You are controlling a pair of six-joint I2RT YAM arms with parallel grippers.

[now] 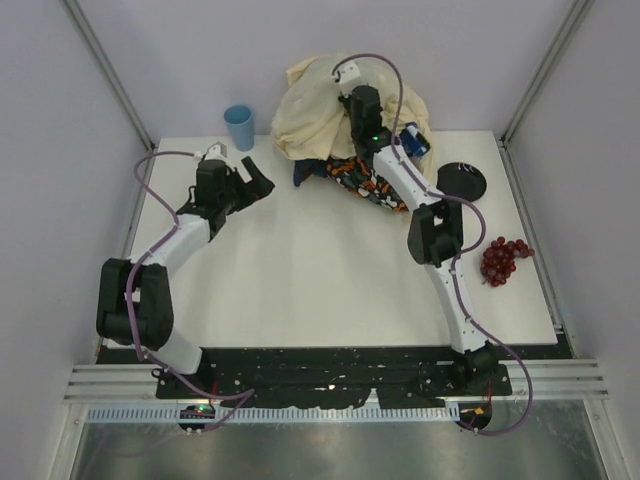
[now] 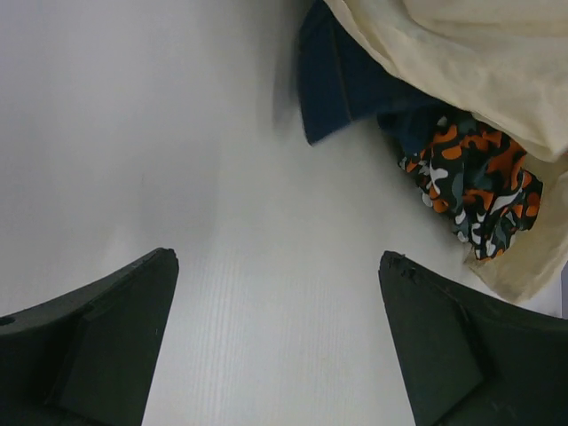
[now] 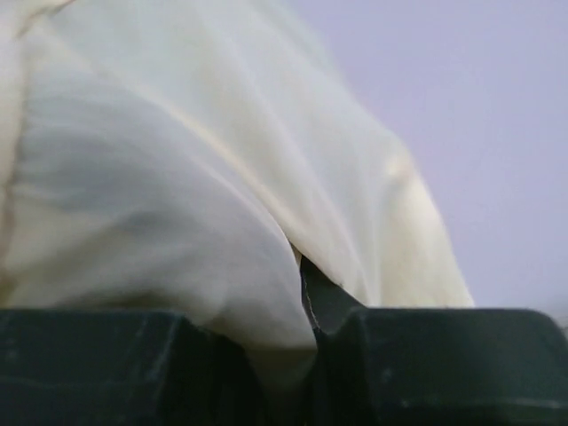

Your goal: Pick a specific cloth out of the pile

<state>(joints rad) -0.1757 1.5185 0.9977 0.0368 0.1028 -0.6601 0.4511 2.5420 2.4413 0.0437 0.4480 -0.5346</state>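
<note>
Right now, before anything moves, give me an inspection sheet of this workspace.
Surface: white table, no stains seen.
Job's things: pile at the far edge; dark blue denim cloth pokes out from under the cream-yellow cloth, beside the patterned cloth.
Clutter: blue cup, black disc, red grapes.
End effectors: left end effector open over bare table; right end effector shut on the cream-yellow cloth, not the denim.
Cables: purple cables loop along both arms.
Surroundings: pale walls, metal frame posts.
</note>
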